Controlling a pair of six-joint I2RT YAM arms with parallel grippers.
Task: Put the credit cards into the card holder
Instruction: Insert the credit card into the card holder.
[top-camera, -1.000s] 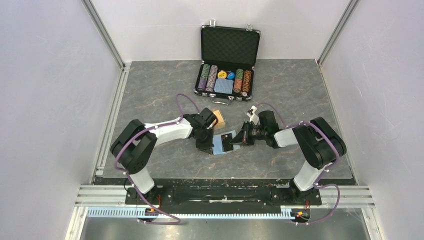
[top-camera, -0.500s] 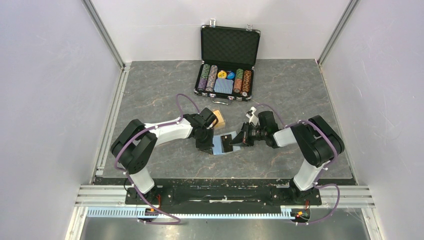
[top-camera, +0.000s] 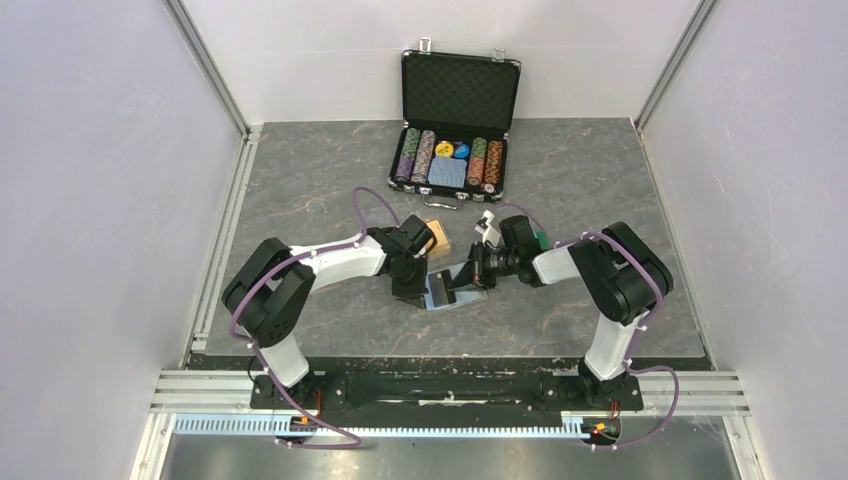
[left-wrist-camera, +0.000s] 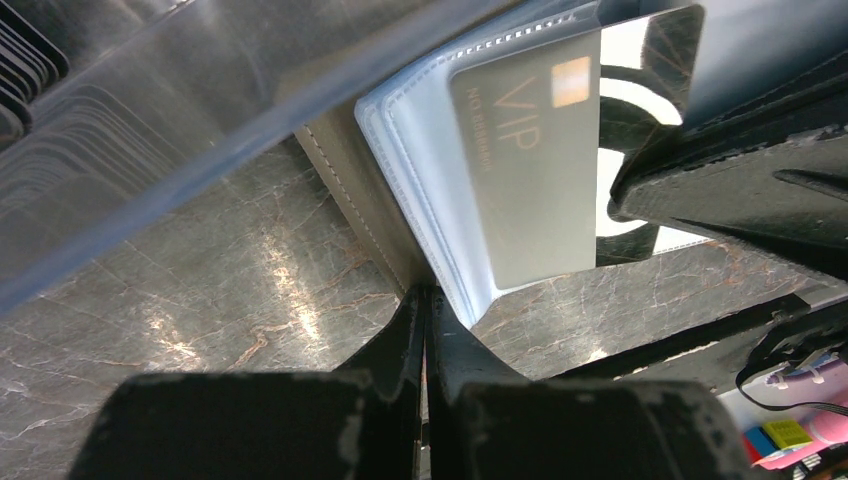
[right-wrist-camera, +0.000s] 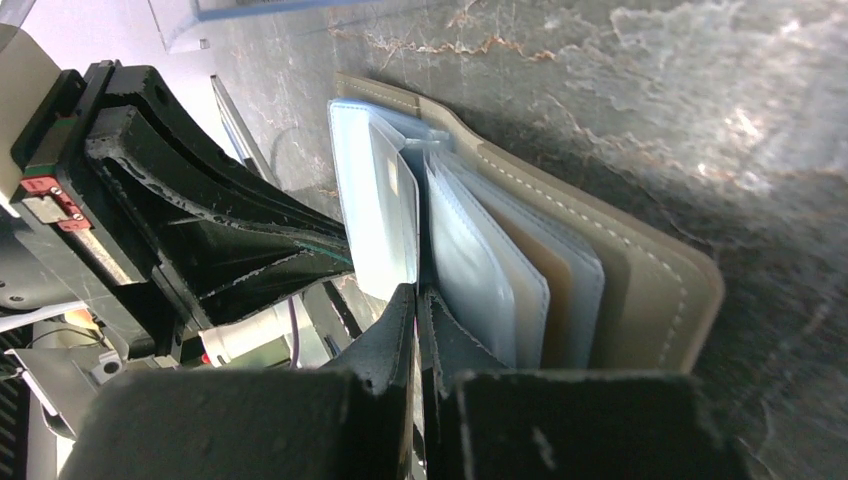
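The khaki-grey card holder (top-camera: 436, 294) lies open between my two grippers, its light blue sleeves fanned out. My left gripper (top-camera: 412, 287) is shut on the holder's near edge (left-wrist-camera: 350, 190), its fingertips (left-wrist-camera: 425, 300) pinched at the corner. My right gripper (top-camera: 468, 278) is shut on a glossy black card (top-camera: 456, 279). In the left wrist view this card (left-wrist-camera: 530, 170) shows "VIP" lettering and a gold chip and lies against a clear sleeve. In the right wrist view the card (right-wrist-camera: 390, 220) stands upright above my right gripper (right-wrist-camera: 415, 295), beside the khaki cover (right-wrist-camera: 640, 280). The orange cards (top-camera: 437, 236) lie just behind the holder.
An open black poker chip case (top-camera: 455, 120) with chips and a blue deck stands at the back centre. The left arm's gripper body (right-wrist-camera: 180, 200) is close on the left side of the holder. Grey walls close in both sides.
My right gripper has moved left with the black card, bringing it against the holder's sleeves. The holder now tilts up more. My left gripper has held its place.
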